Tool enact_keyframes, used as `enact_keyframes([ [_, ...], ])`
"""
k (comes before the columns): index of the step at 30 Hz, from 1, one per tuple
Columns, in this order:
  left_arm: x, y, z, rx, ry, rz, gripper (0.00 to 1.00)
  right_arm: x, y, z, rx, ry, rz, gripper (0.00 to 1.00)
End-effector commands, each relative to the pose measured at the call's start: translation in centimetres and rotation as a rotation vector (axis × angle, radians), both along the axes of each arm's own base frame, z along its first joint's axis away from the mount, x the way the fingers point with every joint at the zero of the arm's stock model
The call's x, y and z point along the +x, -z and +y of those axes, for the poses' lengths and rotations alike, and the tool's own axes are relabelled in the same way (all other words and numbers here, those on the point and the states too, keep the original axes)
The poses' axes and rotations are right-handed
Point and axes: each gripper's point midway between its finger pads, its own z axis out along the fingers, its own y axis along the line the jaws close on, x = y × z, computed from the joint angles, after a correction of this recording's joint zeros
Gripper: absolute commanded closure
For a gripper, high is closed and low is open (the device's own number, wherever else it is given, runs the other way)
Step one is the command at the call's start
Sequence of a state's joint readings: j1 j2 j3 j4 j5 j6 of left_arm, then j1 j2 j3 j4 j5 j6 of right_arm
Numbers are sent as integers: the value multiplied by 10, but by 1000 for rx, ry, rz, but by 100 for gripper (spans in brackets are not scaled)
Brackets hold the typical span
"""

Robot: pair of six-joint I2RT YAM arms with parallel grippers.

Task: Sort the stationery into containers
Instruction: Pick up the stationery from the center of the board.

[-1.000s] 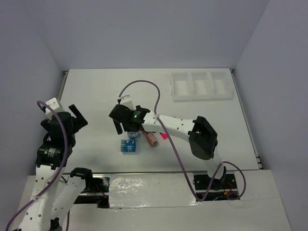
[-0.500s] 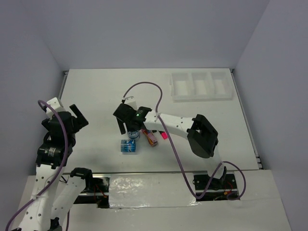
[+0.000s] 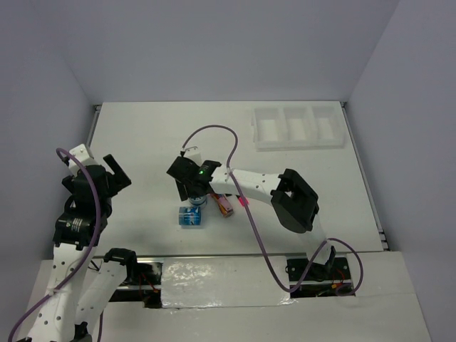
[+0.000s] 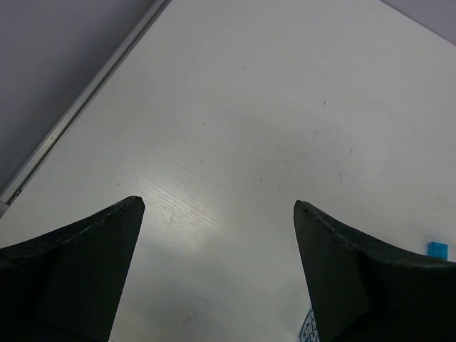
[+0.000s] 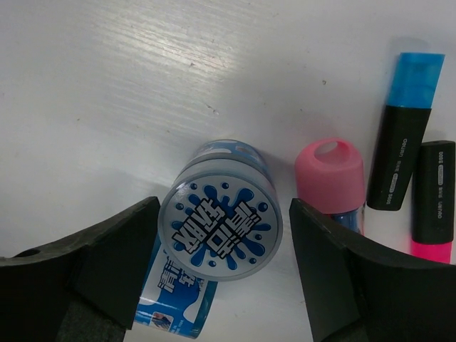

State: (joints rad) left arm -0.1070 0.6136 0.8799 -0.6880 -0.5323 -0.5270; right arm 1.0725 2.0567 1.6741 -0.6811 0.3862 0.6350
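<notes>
Here the blue-and-white tub [image 5: 221,221] sits between the open jaws of the right arm [image 3: 249,187]

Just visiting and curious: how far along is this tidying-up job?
Done: nothing yet; the white tray looks empty in all three compartments. In hand: the right gripper straddles a blue-and-white tub, jaws open either side. To do: that tub, the blue-capped highlighter and the rest, on the table.

Smooth white table [image 5: 142,71] with fine grain lines and a soft sheen. Round tub [image 5: 221,221] has a glossy printed label. Blue-capped highlighter [image 5: 402,142] has a matt black plastic barrel.
</notes>
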Motion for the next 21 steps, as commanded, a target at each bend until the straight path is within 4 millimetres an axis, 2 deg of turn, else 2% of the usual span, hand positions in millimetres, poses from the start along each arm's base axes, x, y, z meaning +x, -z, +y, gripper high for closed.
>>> enact_keyframes([
  [1,5,-18,-1,-1,7,-55,1,2,7,-3,-5,28,-5,20],
  [10,5,-18,-1,-1,9,-56,1,5,11,-4,-18,39,-10,37],
  [13,5,-18,-1,-1,9,-56,1,10,8,-3,-14,46,-18,54],
  [15,5,-18,-1,-1,7,-57,1,13,4,0,-6,35,-25,62],
  [16,5,-18,0,0,7,-58,0,17,0,3,7,30,-32,98],
  [19,5,-18,0,-2,3,-59,1,27,-19,12,48,-3,-66,100],
  [21,5,-18,0,-2,3,-59,1,35,-41,20,94,-32,-97,100],
])
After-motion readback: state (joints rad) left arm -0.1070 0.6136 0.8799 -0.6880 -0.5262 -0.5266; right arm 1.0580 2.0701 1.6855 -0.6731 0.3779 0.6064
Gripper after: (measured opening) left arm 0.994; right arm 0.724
